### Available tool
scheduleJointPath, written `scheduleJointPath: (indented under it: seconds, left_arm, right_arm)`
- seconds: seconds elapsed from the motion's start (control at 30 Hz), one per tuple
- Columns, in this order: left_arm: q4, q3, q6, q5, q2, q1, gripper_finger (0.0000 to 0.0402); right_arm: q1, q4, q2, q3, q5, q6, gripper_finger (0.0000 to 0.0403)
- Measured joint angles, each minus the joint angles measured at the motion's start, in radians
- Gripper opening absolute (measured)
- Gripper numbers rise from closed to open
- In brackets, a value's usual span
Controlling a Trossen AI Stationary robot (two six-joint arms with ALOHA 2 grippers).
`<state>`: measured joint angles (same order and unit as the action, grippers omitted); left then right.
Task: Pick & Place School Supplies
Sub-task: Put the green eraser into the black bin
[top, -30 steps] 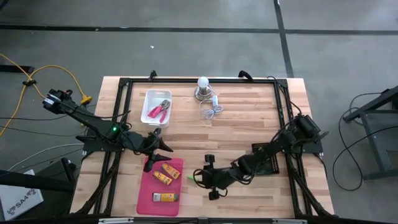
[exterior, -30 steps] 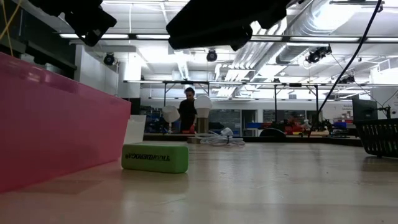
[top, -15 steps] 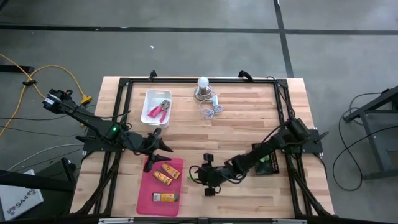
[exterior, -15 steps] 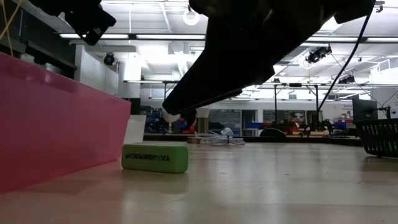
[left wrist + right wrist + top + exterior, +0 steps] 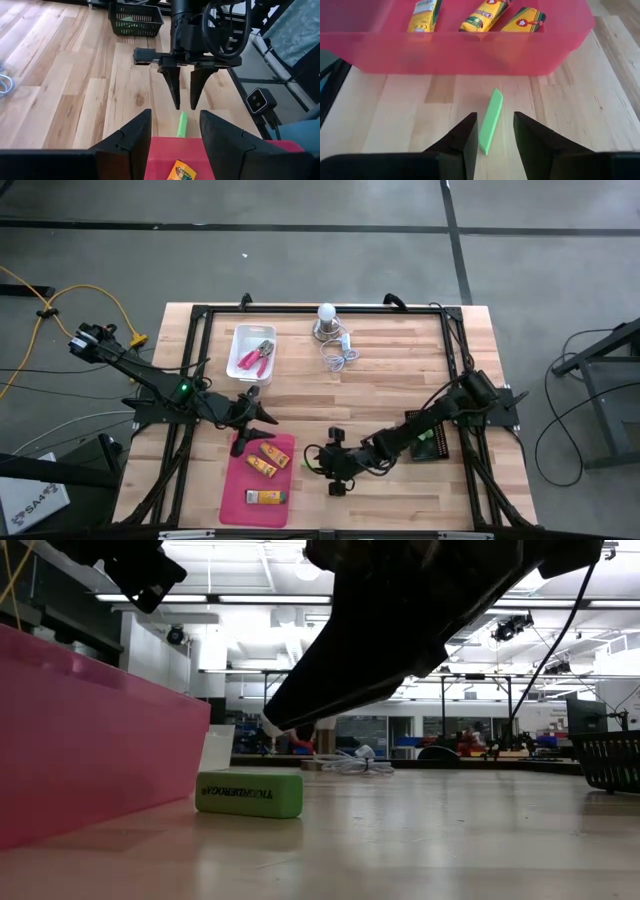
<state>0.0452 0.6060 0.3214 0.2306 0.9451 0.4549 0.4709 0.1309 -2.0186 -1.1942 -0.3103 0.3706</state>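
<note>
High view: three crayon boxes (image 5: pixel 265 470)

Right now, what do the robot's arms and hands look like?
Both arms are black and jointed. The right hand has two long, pointed black fingers under a boxy black wrist with looping black cables. The left hand is black too, with a small green light glowing on its arm.

In the low view the pink tray (image 5: pixel 90 730) runs off-frame, seemingly hiding its contents.

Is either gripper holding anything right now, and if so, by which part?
Nothing is held. The right gripper hangs open above the green eraser; the left gripper is open, empty.
</note>
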Motion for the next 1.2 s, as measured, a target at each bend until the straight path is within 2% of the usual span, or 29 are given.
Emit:
scheduleJointPath:
  seconds: [0.3, 0.53, 0.87, 1.2]
  left_arm:
    - [0.000, 0.000, 0.000, -0.060, 0.000, 0.000, 0.0161]
    - [0.000, 0.000, 0.000, -0.060, 0.000, 0.000, 0.0161]
    - [0.000, 0.000, 0.000, -0.060, 0.000, 0.000, 0.0161]
    - [-0.001, 0.000, 0.000, -0.060, 0.000, 0.000, 0.0161]
  right_arm:
    - [0.000, -0.009, -0.001, 0.000, 0.003, 0.026, 0.0114]
    - [0.014, -0.024, -0.001, 0.000, 0.024, 0.030, 0.0114]
    - [0.033, -0.131, -0.002, 0.000, -0.005, 0.080, 0.0114]
    - [0.031, -0.076, -0.065, 0.000, 0.017, 0.081, 0.0114]
